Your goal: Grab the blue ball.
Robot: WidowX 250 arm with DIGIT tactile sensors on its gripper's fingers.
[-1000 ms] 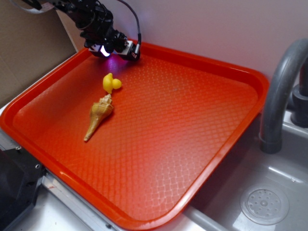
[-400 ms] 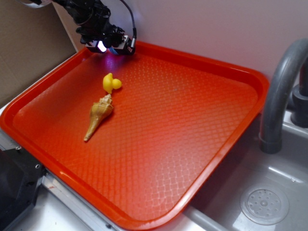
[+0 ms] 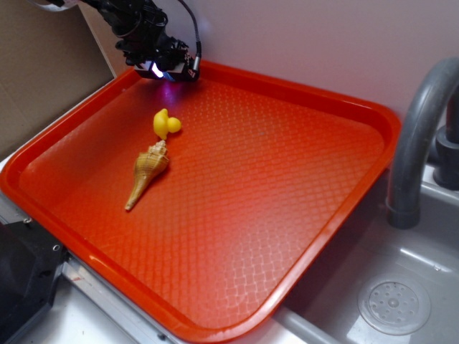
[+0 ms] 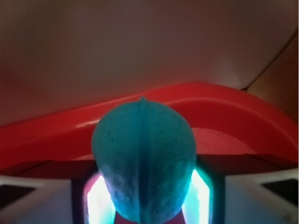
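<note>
pincer [image 3: 166, 69] at the far left corner of the red tray [image 3: 308, 215], raised just above the tray floor, close to the back rim and the pale wall [image 3: 315, 43]. black arm comes in from the upper left. a white-violet glow shows at the pincer tip and casts a purple patch on the tray just under it.

wrist view: blue ball [image 4: 144, 161] fills the lower centre, squeezed between the two lit pads [image 4: 96, 198], one on each side. pincer clenched on the ball. the ball reads teal-blue here, surface finely dimpled, with a raised seam running straight up the middle to a small nub at the top. pressed narrow, so its long axis runs up-down in this view, nub end toward the tray rim and wall beyond. in the exterior view the ball itself cannot be made out inside the pincer; only the glow shows.

yellow duck [image 3: 166, 123] on the tray floor, nearer the camera than the pincer, apart from it. tan spiral shell [image 3: 147, 173] just below the duck, broad end touching or nearly touching it, pointed end aimed toward the near left rim.

grey faucet [image 3: 419, 136] at the right, beside the tray, over a grey sink [image 3: 373, 265] with a round drain [image 3: 394, 306]. cardboard panel [image 3: 43, 72] at the left behind the tray.
</note>
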